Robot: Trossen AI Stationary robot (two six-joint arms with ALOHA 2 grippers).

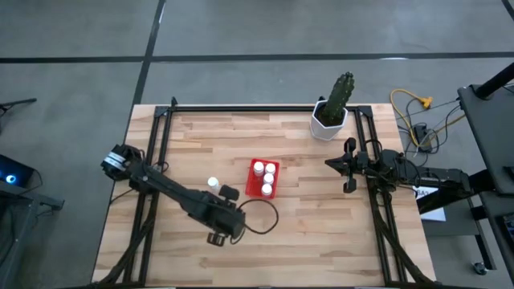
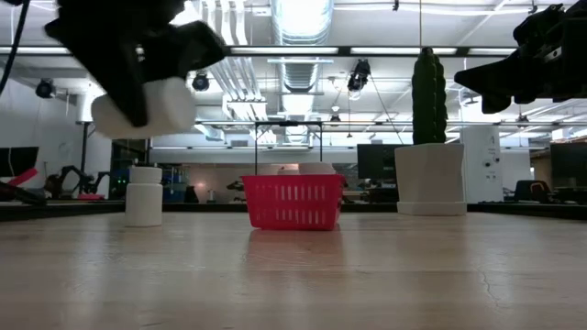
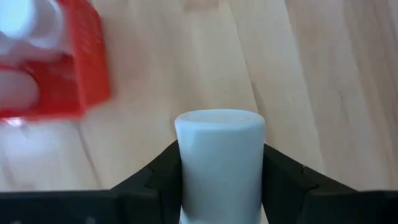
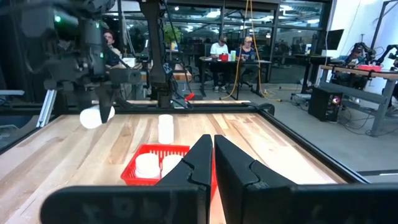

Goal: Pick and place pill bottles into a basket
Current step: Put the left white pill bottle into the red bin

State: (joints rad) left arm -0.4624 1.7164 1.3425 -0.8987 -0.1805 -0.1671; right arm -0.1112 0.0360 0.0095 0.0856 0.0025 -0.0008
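Note:
A red basket (image 1: 263,178) sits mid-table with four white pill bottles (image 1: 266,172) inside; it also shows in the low view (image 2: 293,202) and the left wrist view (image 3: 68,74). Another pill bottle (image 1: 213,183) stands upright on its base on the wood, left of the basket (image 2: 144,195). My left gripper (image 1: 218,233) hangs near the table's front, left of the basket, shut on a further white pill bottle (image 3: 217,162). My right gripper (image 4: 213,155) waits shut at the right edge (image 1: 331,164), holding nothing. My left gripper pinches the pill bottle's round side wall (image 3: 186,174) between its two fingers (image 3: 152,183), one on each side. The fingers slant steeply down from above. The bottle (image 2: 142,110) is lifted well clear of the table and sits tilted in the hold.
A white pot with a green cactus (image 1: 331,112) stands at the far right corner. A black frame (image 1: 265,107) runs along the table's far and side edges. Bare wood (image 1: 321,233) lies in front of and right of the basket.

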